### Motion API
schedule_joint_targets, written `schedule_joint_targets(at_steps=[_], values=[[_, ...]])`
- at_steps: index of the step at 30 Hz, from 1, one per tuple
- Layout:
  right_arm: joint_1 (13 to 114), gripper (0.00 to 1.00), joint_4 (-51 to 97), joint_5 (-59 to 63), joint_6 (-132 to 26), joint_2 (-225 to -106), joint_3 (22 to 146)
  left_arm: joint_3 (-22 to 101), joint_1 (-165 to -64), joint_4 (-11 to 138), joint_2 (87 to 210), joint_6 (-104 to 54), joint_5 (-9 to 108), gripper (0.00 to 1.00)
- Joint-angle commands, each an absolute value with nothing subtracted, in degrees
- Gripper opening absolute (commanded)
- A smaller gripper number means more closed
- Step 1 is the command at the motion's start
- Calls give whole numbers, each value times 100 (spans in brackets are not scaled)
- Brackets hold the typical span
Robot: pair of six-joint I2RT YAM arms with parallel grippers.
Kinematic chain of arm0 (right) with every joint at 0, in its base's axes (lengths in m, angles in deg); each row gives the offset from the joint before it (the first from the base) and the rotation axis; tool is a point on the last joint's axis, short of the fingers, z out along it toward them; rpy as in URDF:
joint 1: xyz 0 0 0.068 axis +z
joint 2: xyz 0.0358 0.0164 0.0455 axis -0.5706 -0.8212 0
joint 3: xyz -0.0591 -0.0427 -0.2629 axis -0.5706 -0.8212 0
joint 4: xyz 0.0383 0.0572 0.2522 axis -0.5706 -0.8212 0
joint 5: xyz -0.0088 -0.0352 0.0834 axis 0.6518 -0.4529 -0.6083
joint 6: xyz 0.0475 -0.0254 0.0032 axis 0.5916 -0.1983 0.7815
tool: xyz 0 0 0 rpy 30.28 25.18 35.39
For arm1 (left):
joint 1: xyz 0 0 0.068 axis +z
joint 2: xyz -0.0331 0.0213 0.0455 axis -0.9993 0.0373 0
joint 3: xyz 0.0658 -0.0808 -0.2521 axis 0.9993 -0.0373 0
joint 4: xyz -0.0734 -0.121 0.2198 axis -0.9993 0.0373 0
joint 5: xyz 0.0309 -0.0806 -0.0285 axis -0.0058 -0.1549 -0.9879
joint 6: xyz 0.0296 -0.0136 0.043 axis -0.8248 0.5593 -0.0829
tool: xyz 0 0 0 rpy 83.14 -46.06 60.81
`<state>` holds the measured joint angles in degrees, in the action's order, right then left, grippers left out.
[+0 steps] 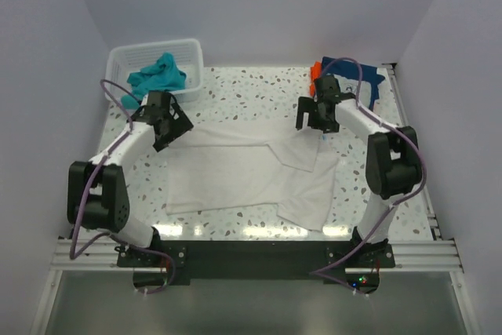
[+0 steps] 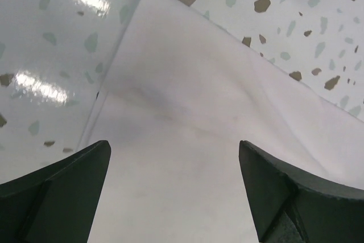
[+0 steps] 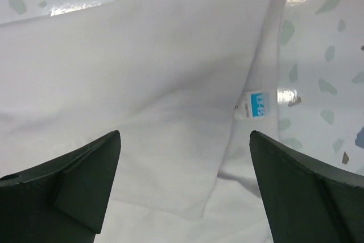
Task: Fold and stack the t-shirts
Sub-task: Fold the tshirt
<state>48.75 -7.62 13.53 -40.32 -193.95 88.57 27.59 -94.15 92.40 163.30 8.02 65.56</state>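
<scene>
A large white t-shirt (image 1: 243,174) lies spread on the table, partly folded, with a flap over its right side. My left gripper (image 1: 174,131) hovers open over the shirt's far left corner; in the left wrist view the white cloth (image 2: 187,129) fills the gap of the gripper (image 2: 174,157). My right gripper (image 1: 312,125) stands open above the shirt's far right edge; its view shows the gripper (image 3: 185,140) over the cloth (image 3: 142,83), with a blue size tag (image 3: 254,105). A teal t-shirt (image 1: 159,74) lies bunched in the basket. A navy t-shirt (image 1: 357,76) and an orange one (image 1: 315,74) lie at the far right.
The white mesh basket (image 1: 192,56) stands at the back left corner. Walls close in the table on the left, back and right. Speckled tabletop (image 1: 243,92) shows between the basket and the navy shirt.
</scene>
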Motion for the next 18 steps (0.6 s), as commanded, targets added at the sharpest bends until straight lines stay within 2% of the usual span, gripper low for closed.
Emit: schedule_joint_targets(at_steps=[1, 5, 11, 18], values=[[4868, 99, -443, 1200, -3832, -18337, 8175, 2334, -9664, 9695, 15365, 1145, 6700, 100], [4868, 99, -187, 1024, -3647, -17484, 7215, 1597, -10454, 10221, 14652, 2020, 7068, 100], [4868, 99, -221, 1015, -3691, -16587, 6387, 621, -12272, 10582, 13597, 3620, 7191, 100], [4859, 99, -222, 1015, -3743, -16428, 6202, -277, -12592, 11074, 13358, 4633, 7200, 100]])
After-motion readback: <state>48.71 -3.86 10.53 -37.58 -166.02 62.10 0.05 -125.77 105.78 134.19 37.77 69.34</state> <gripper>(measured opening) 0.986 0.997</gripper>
